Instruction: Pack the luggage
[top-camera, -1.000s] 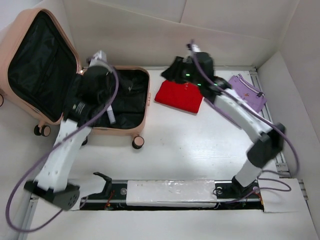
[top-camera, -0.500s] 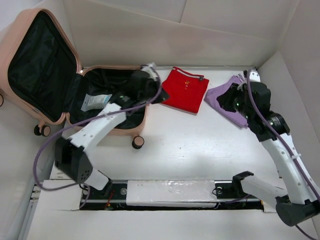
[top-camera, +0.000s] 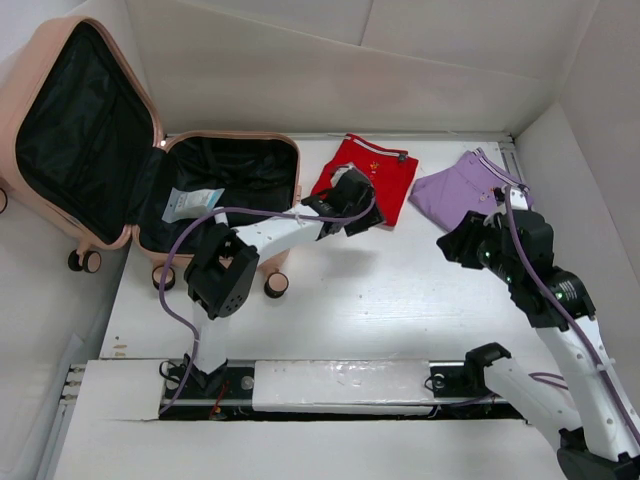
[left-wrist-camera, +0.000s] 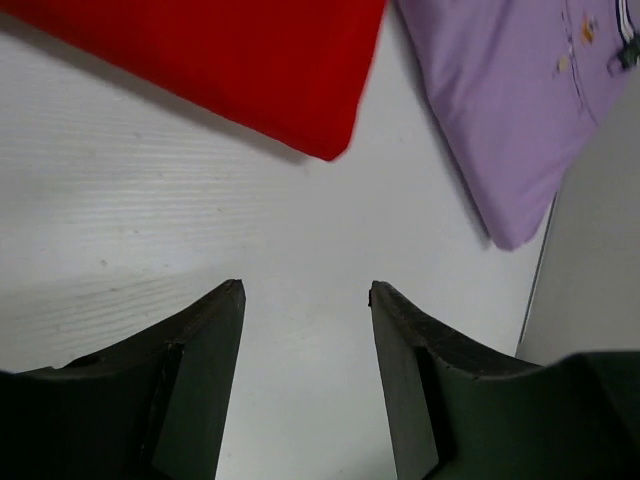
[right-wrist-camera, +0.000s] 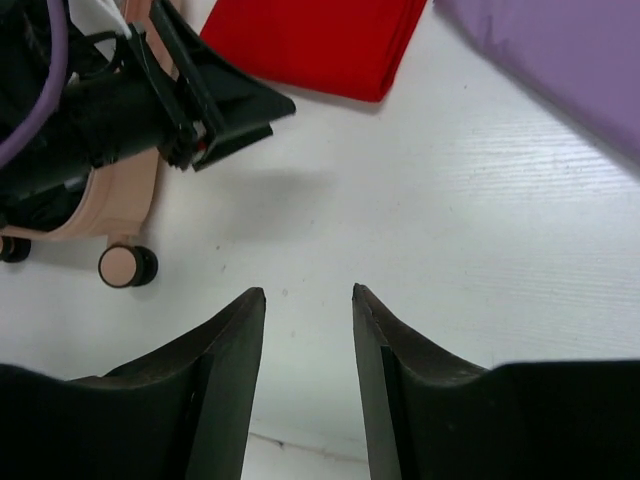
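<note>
Top external shows the luggage (top-camera: 80, 130) open (pale packet (top-camera: 192, 204) inside); left pincer (left-wrist-camera: 305, 290) and right pincer (right-wrist-camera: 308, 293) parted, empty.

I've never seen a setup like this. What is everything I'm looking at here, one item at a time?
suitcase: one, pale pink with black lining, lying open at the far left of the table
small packet: one, white and pale blue, inside the suitcase
red folded garment: one, red, far middle of the table, right of the suitcase
purple folded garment: one, lilac, far right of the table
table: one, white
arms: two, white and black with purple cables, left arm and right arm
left pincer: one, dark, open, empty, at the red garment's near edge
right pincer: one, dark, open, empty, near the purple garment
</note>
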